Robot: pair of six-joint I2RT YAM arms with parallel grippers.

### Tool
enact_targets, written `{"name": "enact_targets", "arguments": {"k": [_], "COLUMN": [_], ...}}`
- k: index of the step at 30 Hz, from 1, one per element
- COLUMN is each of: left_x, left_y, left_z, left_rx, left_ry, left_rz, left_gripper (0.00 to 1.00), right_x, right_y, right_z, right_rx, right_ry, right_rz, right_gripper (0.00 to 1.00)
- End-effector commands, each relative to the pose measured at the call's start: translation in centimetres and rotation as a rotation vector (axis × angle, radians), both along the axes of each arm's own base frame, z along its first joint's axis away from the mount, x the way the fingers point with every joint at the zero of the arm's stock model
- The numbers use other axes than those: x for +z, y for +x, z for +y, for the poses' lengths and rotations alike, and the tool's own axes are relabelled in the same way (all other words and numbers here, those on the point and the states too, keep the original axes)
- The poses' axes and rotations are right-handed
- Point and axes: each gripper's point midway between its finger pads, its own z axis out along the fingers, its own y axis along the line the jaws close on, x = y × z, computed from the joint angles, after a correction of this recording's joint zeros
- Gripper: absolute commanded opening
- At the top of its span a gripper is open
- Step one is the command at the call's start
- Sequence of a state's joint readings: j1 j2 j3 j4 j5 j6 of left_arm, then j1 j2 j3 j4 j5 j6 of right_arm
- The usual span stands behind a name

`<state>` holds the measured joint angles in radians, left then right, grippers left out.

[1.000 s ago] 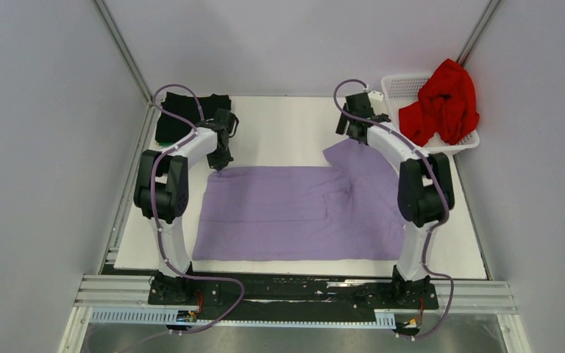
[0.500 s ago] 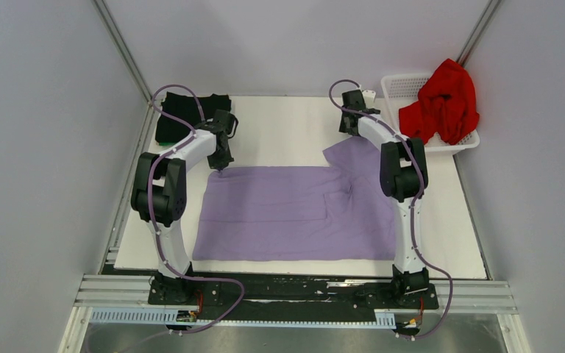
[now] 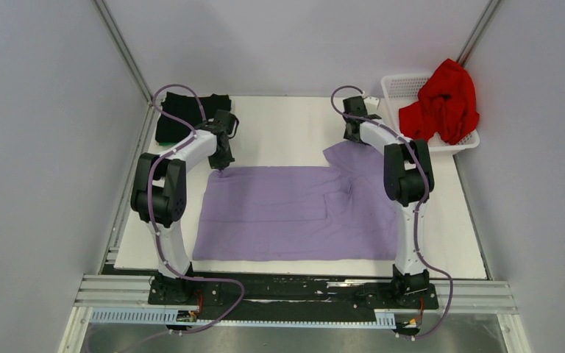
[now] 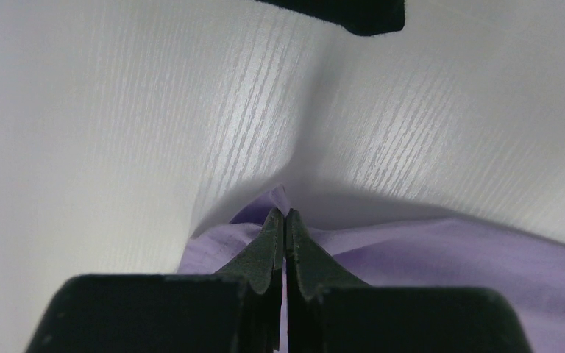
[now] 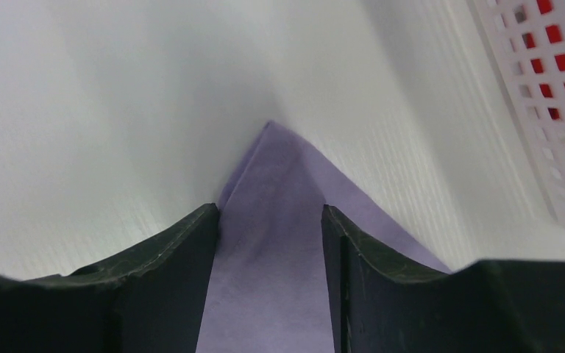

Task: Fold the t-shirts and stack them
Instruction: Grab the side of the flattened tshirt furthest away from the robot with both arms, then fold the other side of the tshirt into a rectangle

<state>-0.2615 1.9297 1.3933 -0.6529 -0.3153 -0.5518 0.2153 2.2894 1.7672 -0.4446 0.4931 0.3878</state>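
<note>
Since 1 second ago, the right arm point(image 3: 404, 173) has drawn its elbow up and inward, and its fingers have narrowed around the sleeve tip, while the left side has kept its place. Grey walls point(image 3: 44, 147) close the cell on 3 sides, with a white table point(image 3: 287, 125) filling the floor between them. At the far left corner the black t-shirt point(image 3: 180, 118) lies folded, touching the table's left edge. Just nearer, the left gripper point(image 3: 221, 168) points down at the far left corner of the lavender t-shirt point(image 3: 287, 213); in the wrist view its jaws are pressed together on that corner point(image 4: 285, 220), with a small peak of cloth lifted off the board. The lavender t-shirt lies flat across the middle of the table, its near hem close to the near edge, and bare white board shows beyond its far hem between the 2 arms. On the right, 1 sleeve angles toward the far side, and the right gripper point(image 3: 352, 140) sits at its tip; the wrist view shows the fingers spread, 1 on each side of the purple point point(image 5: 268, 213), not yet clamping it. Further right, the white basket point(image 3: 401, 82) stands at the far right corner, just beside that gripper, with the red t-shirt point(image 3: 445, 103) heaped in it and spilling over its rim.
</note>
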Motion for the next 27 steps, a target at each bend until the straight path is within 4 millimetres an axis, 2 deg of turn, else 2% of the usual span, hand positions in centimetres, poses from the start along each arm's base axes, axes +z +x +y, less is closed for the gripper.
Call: {"name": "enact_targets", "arguments": {"k": [1,3,7,10,11,14,18,24,27], "left_x": [2.9,3.0,3.1,3.2,3.3,3.7,4.2,4.4,5.2], "left_y": [0.6,0.5,0.4,0.5,0.5,0.4,0.0,-1.7,-2.6], "left_z": [-0.5,-0.5,-0.5,-0.7,-0.7,-0.8,-1.1,-1.4,-1.3], "left_rx": [-0.012,-0.018,-0.027,-0.032,-0.032,-0.034,-0.043,-0.052,-0.051], "left_ry": [-0.023,-0.022,-0.023,-0.031,-0.033,-0.037,-0.047,-0.043,-0.042], "left_rz": [-0.086,-0.084,-0.088,-0.092,-0.092,-0.107,-0.126,-0.129,-0.148], "left_gripper": [0.0,0.0,0.0,0.0,0.0,0.0,0.0,0.0,0.0], "right_x": [0.0,-0.4,-0.8,0.1,0.8,2.9,5.4,6.9,7.8], "right_y": [-2.5,-2.7,-2.1,-1.4,-1.3,-1.9,-3.9,-9.2,-12.0], "right_z": [-0.6,-0.6,-0.3,-0.2,-0.2,-0.5,-0.5,-0.3,-0.3], "right_rx": [-0.068,-0.082,-0.088,-0.077,-0.073,-0.073,-0.033,-0.018,-0.021], "right_ry": [0.012,0.024,0.041,0.039,0.037,0.031,0.015,0.001,-0.001], "right_rz": [0.031,0.034,0.028,0.004,-0.009,-0.048,-0.069,-0.035,-0.008], "right_gripper": [0.52,0.46,0.22,0.02,0.0,0.0,0.0,0.0,0.0]}}
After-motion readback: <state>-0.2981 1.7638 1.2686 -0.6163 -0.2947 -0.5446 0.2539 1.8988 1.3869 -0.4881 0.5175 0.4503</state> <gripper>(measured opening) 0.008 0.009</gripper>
